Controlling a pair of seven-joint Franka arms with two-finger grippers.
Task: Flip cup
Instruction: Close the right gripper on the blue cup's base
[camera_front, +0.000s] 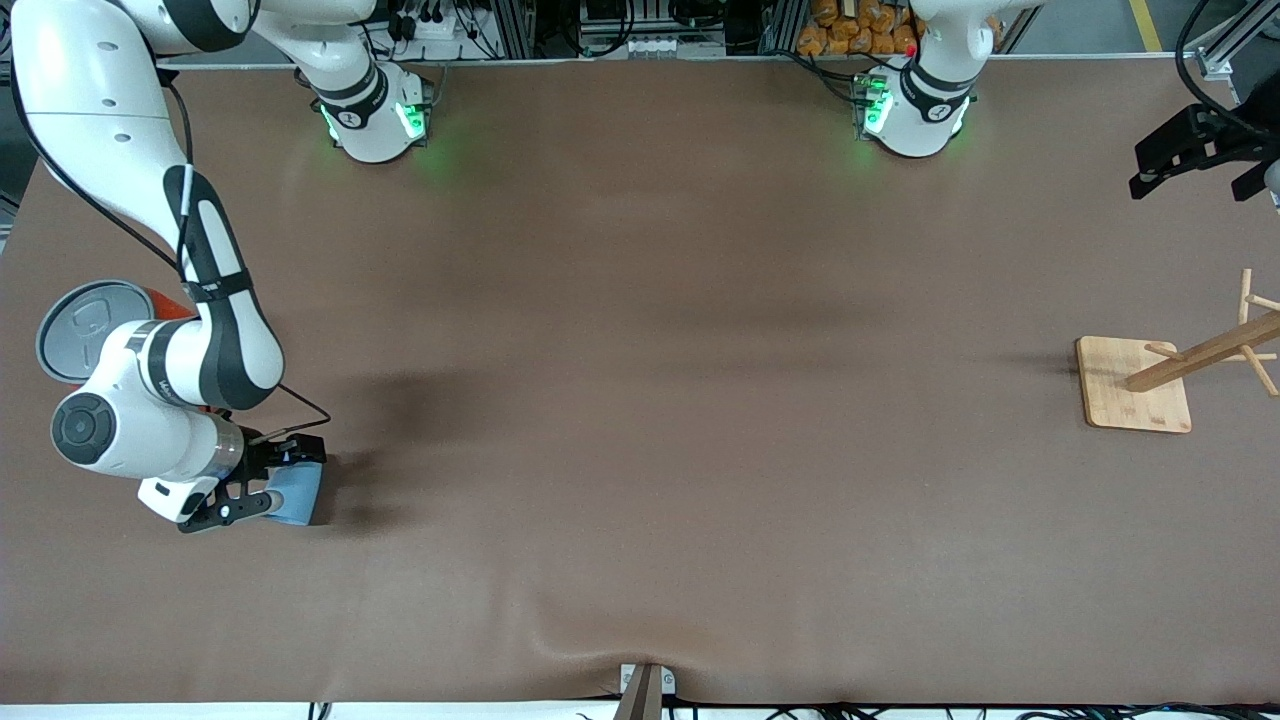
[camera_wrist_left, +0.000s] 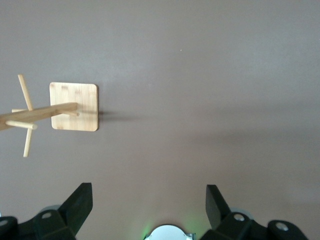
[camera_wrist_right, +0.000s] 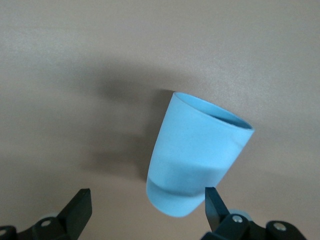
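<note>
By cup (camera_wrist_right: 197, 155): right gripper (camera_wrist_right: 145, 212) agape

The cup (camera_wrist_right: 192, 155) looks like smooth, matt light-blue plastic. The counter (camera_front: 640, 400) wears a brown matt cloth, faintly wrinkled at its near edge. The rack (camera_front: 1170, 375) is pale unpainted wood with visible grain. The can (camera_front: 85, 330) has a dull grey lid. Black matt plastic fingers (camera_wrist_right: 75, 212) show; the arm shells are glossy white.

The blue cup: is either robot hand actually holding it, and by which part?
Neither. The right gripper is open, its fingers wide apart on either side of the cup; the left gripper is empty.
</note>
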